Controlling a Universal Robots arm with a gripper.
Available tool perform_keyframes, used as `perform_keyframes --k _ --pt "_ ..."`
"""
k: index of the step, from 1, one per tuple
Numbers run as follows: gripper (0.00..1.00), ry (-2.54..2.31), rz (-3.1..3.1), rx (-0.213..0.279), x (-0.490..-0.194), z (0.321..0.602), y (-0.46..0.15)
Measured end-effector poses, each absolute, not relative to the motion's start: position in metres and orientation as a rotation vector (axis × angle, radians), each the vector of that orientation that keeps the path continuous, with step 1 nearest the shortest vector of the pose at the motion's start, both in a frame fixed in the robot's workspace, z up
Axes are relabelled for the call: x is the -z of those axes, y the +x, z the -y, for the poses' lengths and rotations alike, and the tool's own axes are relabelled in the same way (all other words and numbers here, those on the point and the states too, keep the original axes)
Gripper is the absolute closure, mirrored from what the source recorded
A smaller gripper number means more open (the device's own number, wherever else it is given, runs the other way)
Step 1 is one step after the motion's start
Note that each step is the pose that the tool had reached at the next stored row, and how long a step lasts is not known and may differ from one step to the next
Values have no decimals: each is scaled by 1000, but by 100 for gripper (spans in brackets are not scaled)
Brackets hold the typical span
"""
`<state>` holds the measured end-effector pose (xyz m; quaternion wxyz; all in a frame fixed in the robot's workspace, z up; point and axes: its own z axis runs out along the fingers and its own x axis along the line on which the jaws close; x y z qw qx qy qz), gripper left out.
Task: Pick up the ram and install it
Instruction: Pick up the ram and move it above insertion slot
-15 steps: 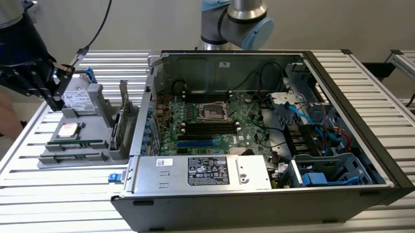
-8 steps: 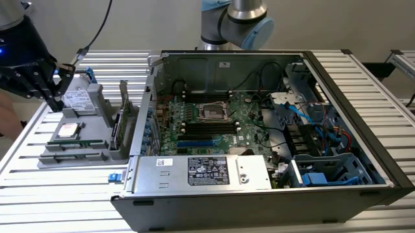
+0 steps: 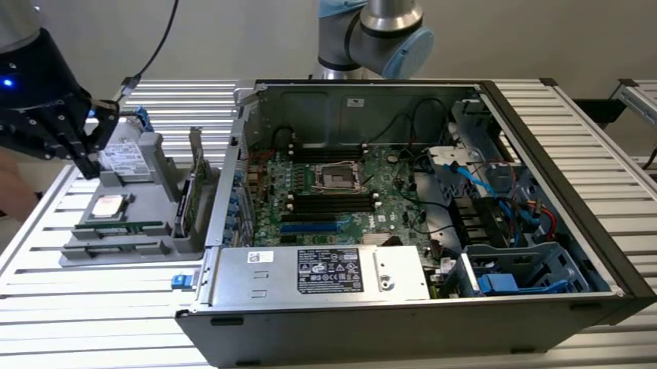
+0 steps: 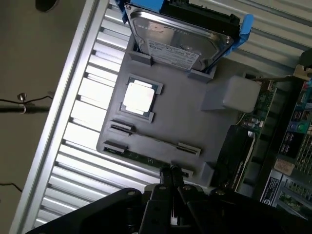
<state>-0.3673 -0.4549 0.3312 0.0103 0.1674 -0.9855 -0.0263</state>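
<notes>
Ram (image 4: 144,158) sits in a slot of the grey holder tray (image 4: 187,114) on the worktop, beside the open PC case (image 3: 411,330). End effector (image 4: 170,174) is pinched shut, empty, near 1 end of the ram. Judgement: a clean pick needs the fingers spread, centred mid-length, and square to the board's faces.

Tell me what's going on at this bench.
A robot arm's pincer is shut and empty above a gray tray beside an open computer case. The ram lies in the tray, near a processor chip and a hard drive. It is not yet picked up.
</notes>
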Motion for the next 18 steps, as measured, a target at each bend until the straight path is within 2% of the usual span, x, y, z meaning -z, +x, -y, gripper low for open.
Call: perform_keyframes --k 18 --pt "90 1017 2943 99 -324 455 -367"
